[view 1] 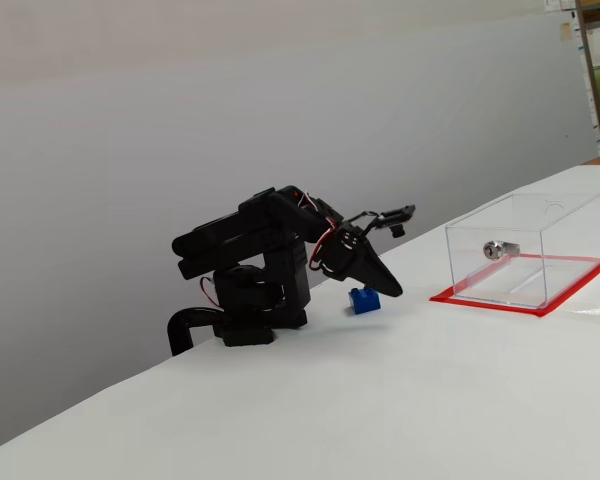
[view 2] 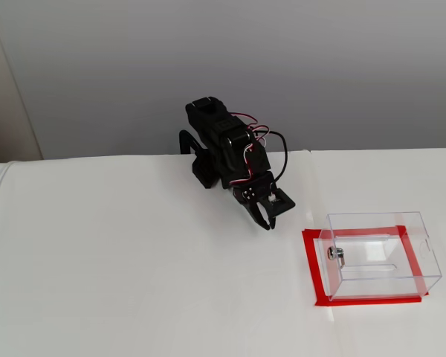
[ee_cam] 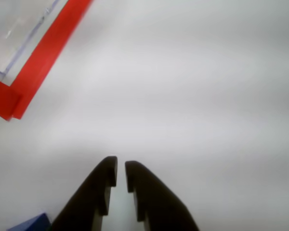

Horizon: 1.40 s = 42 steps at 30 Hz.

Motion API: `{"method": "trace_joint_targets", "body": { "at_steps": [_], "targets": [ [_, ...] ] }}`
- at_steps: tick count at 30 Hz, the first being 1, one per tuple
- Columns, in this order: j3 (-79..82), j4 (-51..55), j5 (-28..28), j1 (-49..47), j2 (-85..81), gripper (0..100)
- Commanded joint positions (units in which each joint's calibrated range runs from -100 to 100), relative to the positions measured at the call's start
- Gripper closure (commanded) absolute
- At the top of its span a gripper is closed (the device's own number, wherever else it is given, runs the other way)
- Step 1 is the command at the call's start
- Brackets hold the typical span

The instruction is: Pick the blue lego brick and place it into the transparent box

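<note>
The blue lego brick [view 1: 363,301] sits on the white table right beside my gripper [view 1: 391,291], between the fingertips and the arm's base. In the wrist view only its corner [ee_cam: 32,224] shows at the bottom left, left of my gripper [ee_cam: 121,166]. The jaws are almost together with a thin gap and hold nothing. The transparent box [view 1: 525,250] with its red rim stands to the right, apart from the gripper; its corner [ee_cam: 19,33] shows at the top left of the wrist view. In a fixed view my gripper [view 2: 268,222] hides the brick, and the box [view 2: 379,253] lies to its lower right.
A silver lock part [view 1: 498,249] sits on the box's near wall and also shows in a fixed view [view 2: 336,254]. The arm's base [view 1: 245,325] stands near the table's back edge. The white table [view 2: 134,282] spreads wide to the left and front.
</note>
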Motion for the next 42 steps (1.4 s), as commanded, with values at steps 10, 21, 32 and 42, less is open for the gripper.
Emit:
{"method": "trace_joint_targets", "body": {
  "at_steps": [10, 21, 32, 42],
  "targets": [
    [-8.16, 4.42, -0.26, -5.22, -0.25, 98],
    [-15.03, 4.51, -0.36, -13.21, 4.08, 98],
    [-31.76, 11.90, -0.42, -20.23, 25.37, 98],
    [-44.51, 21.22, -6.16, -23.48, 40.31, 98]
  ]
}}
